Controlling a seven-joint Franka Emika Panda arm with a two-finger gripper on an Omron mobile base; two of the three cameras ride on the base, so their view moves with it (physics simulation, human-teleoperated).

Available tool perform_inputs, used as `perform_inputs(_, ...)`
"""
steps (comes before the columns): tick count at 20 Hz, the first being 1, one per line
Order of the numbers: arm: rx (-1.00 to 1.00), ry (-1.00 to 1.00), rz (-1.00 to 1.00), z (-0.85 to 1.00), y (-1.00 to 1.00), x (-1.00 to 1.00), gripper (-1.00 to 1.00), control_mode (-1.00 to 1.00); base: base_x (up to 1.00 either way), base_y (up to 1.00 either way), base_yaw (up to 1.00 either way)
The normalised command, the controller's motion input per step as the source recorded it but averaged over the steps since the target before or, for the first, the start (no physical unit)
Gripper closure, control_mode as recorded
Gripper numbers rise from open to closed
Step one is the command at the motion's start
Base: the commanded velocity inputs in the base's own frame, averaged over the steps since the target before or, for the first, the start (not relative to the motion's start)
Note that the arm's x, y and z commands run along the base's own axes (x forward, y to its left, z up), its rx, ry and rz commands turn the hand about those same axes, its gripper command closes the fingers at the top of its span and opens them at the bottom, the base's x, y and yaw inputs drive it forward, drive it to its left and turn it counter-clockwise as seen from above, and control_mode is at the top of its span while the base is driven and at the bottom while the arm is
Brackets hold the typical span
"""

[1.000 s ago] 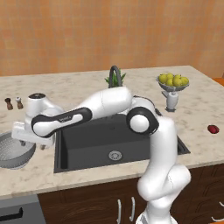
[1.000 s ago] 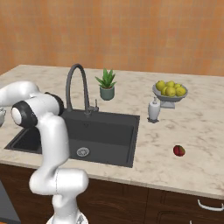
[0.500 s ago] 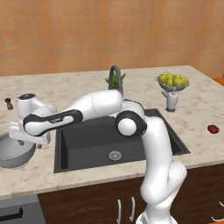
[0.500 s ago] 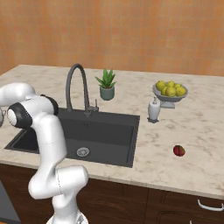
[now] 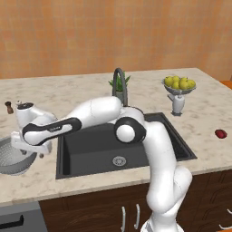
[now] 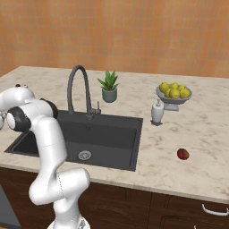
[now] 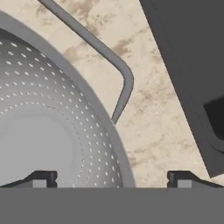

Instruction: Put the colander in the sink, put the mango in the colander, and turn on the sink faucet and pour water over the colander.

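Colander (image 5: 12,156) on counter left of sink (image 5: 118,149), hand (image 7: 112,177) spread wide astride its rim, mango (image 6: 183,154) far right

I can't find any words, numbers, labels or signs to read here — not one.
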Motion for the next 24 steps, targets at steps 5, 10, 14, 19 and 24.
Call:
perform_inputs(5,0.00,0.00,-0.01,-0.35,-0.25,-0.05,1.00,-1.00,0.00,0.00,0.00)
perform_inputs(10,0.04,-0.09,-0.01,-0.06,-0.30,-0.21,1.00,-1.00,0.00,0.00,0.00)
perform_inputs(14,0.10,-0.14,-0.05,0.04,-0.57,-0.47,1.00,-1.00,0.00,0.00,0.00)
perform_inputs(19,0.19,-0.08,-0.15,0.22,-0.96,-0.37,1.00,-1.00,0.00,0.00,0.00)
perform_inputs(24,0.22,0.00,-0.27,0.11,-1.00,0.00,1.00,-1.00,0.00,0.00,0.00)
